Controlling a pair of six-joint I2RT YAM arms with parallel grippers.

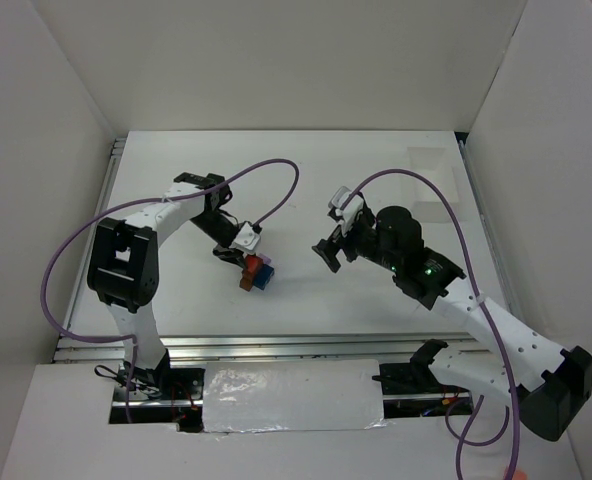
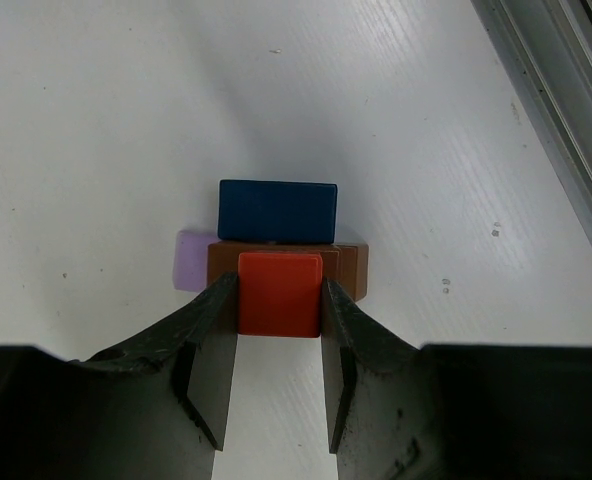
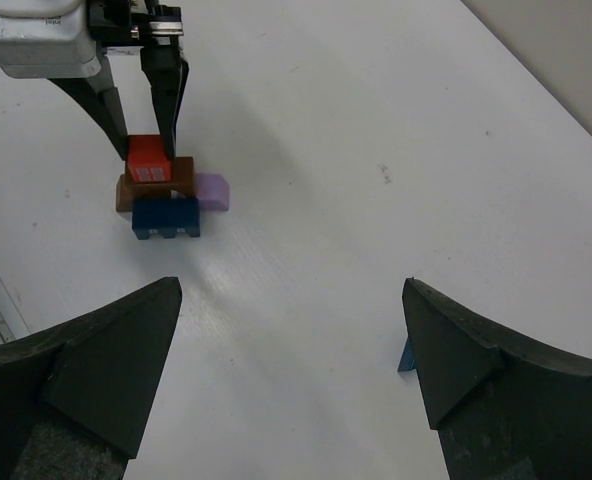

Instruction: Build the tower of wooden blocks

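- Top external view: the left arm point(image 1: 126, 265) is reaching in from the near left corner of the counter point(image 1: 176, 160), with a purple cable point(image 1: 71, 260) looping over it.
- The left gripper point(image 1: 242, 260) is pointing down at the wood block tower point(image 1: 256, 273), which is standing a little left of the counter's middle, nearer the near edge than the far one.
- In the left wrist view, that gripper point(image 2: 279, 300) is holding the red block point(image 2: 280, 294), its jaws narrowed and pressing both sides of the block.
- The red block is sitting over the brown block point(image 2: 348, 262); whether it is resting on it or hanging just above, I cannot tell.
- The pale purple block point(image 2: 190, 260) is lying on the counter, touching the brown block's end.
- The blue block point(image 2: 277, 210) is lying on the counter against the brown block's long side.
- The right gripper point(image 1: 328, 254) is hovering well apart from the tower, just right of the counter's middle, facing it with its jaws spread wide and gripping nothing.
- In the right wrist view, a small blue piece point(image 3: 407, 355) is showing beside one finger; what it is I cannot tell.
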